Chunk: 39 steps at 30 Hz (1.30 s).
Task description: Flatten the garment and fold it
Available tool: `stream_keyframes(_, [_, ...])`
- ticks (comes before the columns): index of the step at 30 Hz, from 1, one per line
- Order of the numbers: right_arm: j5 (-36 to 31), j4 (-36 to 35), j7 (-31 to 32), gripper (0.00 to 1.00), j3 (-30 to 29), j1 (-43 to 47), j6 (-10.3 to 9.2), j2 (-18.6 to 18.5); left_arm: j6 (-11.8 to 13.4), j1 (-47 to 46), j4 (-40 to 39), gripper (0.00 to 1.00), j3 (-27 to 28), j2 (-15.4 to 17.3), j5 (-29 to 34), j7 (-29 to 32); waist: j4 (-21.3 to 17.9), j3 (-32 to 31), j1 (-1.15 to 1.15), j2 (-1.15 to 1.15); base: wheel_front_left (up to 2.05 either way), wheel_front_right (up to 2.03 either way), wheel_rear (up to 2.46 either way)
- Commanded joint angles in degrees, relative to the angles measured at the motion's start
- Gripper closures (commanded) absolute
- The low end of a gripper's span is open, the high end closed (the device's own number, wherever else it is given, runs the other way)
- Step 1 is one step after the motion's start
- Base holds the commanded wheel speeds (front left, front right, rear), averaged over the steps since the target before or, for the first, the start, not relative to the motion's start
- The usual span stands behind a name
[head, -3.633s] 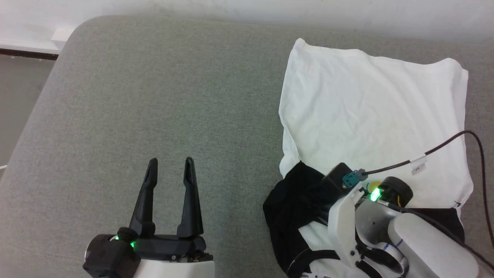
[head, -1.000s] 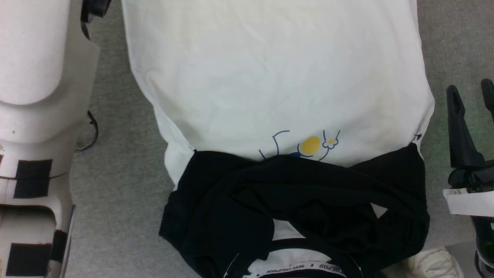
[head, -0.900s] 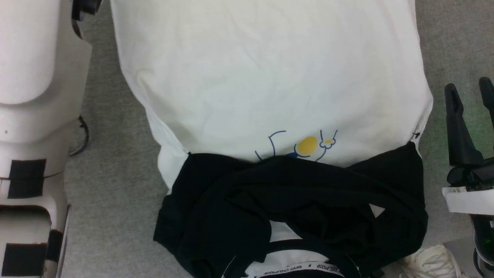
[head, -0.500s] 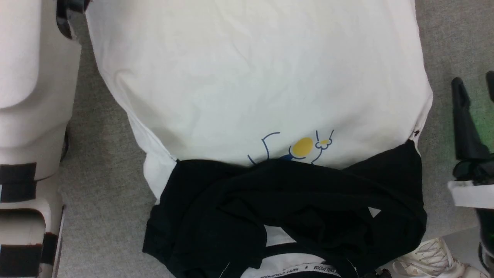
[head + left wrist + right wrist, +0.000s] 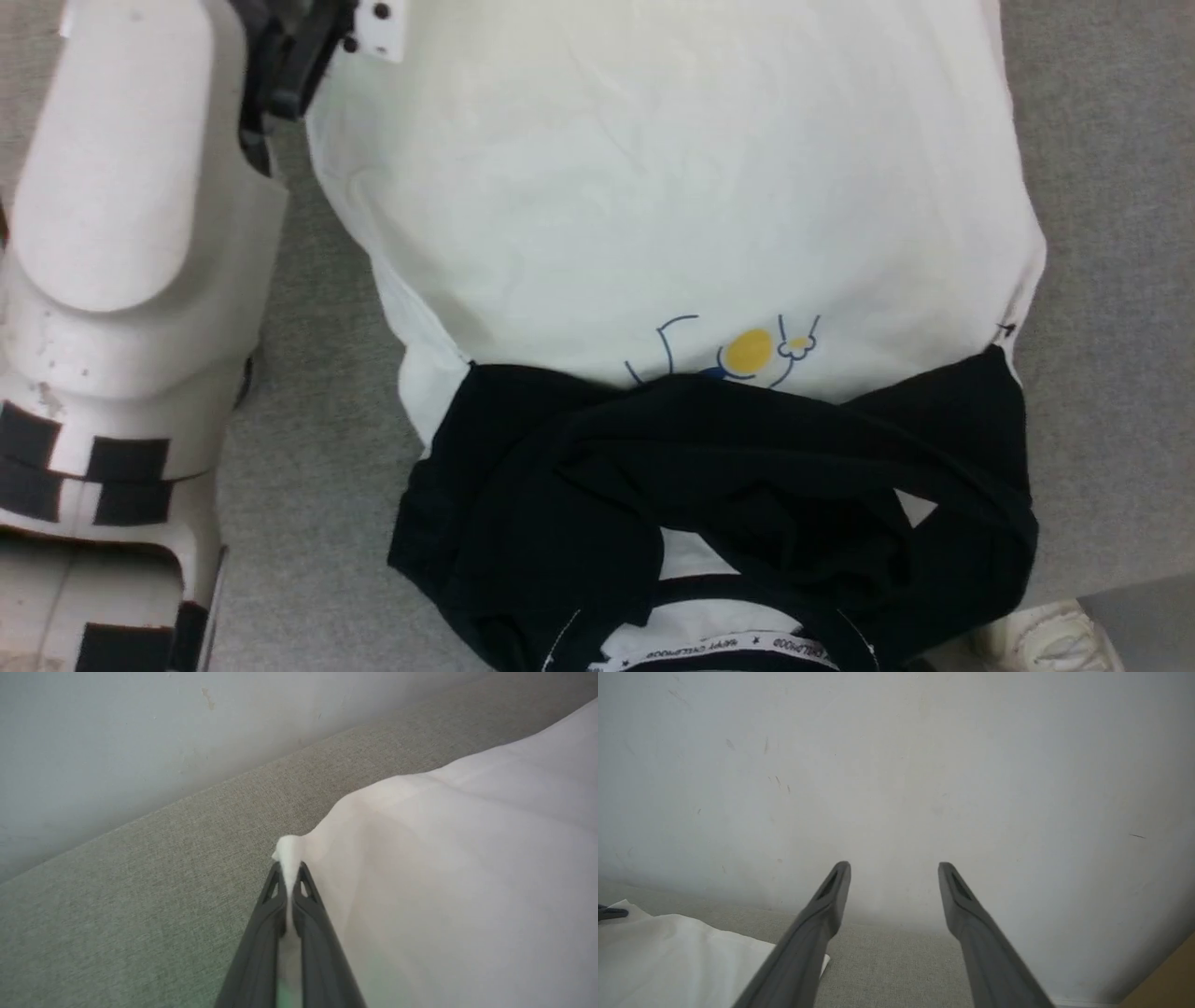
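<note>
Coarse grey cushion (image 5: 317, 523), smooth white garment (image 5: 672, 187)

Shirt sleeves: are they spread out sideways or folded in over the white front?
Folded in. The black sleeves lie bunched across the chest of the shirt, overlapping the lower edge of the cartoon print.

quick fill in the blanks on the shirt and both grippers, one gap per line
1. The left gripper is shut on a ____ corner of the garment.
2. The right gripper stands ____ and holds nothing.
3. The sleeves bunched across the chest are ____.
4. The round blob in the chest print is ____.
Missing words: white; open; black; yellow.
</note>
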Motion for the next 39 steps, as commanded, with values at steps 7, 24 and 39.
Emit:
stream_keyframes(7, [3.2,14.5,16.5,0.00,8.1,-19.1,-0.05,-2.7,0.2,-1.5,2.4,1.00,-1.5,-2.8,-0.4,-3.5,4.4,0.7,0.00,0.00,0.00,0.00,0.00])
stream_keyframes(24, [-2.0,37.8,39.4,0.00,21.9,-33.4,-0.05,2.9,0.3,-4.4,4.9,1.00,-4.5,-6.0,-0.4,-5.4,8.9,3.7,0.00,0.00,0.00,0.00,0.00])
stream_keyframes(39, [-3.4,38.8,36.9,1.00,21.9,-34.0,-0.05,3.1,0.5,-6.2,5.8,1.00,-5.3,-6.5,-1.0,-6.5,10.2,6.1,0.00,0.00,0.00,0.00,0.00])
